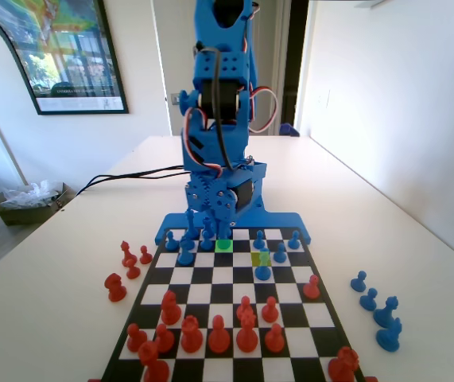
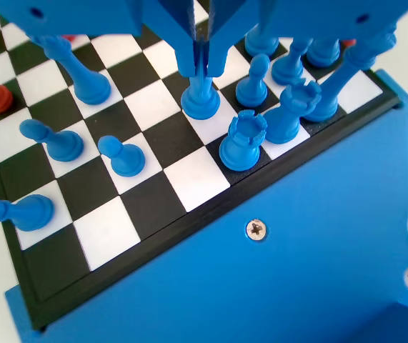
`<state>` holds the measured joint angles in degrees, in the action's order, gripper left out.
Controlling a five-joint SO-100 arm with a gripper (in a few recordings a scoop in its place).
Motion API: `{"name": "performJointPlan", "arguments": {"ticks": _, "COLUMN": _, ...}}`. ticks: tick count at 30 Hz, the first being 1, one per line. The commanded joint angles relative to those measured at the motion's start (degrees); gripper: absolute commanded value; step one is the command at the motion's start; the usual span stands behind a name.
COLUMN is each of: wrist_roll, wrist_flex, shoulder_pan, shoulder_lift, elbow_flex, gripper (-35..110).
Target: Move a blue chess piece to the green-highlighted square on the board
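In the wrist view my gripper [image 2: 202, 68] comes down from the top edge, its jaws shut on the head of a blue chess piece [image 2: 201, 103], a pawn with a flared base at a white square of the board [image 2: 196, 179]. I cannot tell whether its base touches the square. In the fixed view the gripper [image 1: 211, 225] is low over the board's [image 1: 211, 275] far rows, right at the green-highlighted square [image 1: 224, 245].
Blue pieces crowd the held pawn: a rook [image 2: 243, 141], a tall piece [image 2: 82, 71] and pawns [image 2: 121, 156]. A duller yellow-green square [image 1: 261, 257] lies right of the green one. Red pieces [image 1: 219, 334] fill the near rows. Loose blue pieces [image 1: 382, 314] stand on the table at right.
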<state>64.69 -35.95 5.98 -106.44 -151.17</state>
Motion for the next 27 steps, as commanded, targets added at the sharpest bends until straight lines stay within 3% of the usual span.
{"name": "performJointPlan", "arguments": {"ticks": 1, "wrist_roll": 0.3, "wrist_flex": 0.4, "shoulder_pan": 0.7, "shoulder_lift": -3.5, "elbow_flex": -0.3, "gripper": 1}}
{"name": "performJointPlan", "arguments": {"ticks": 27, "wrist_roll": 1.1, "wrist_flex": 3.0, "shoulder_pan": 2.2, "shoulder_lift": -3.6, "elbow_flex": -2.6, "gripper": 1}}
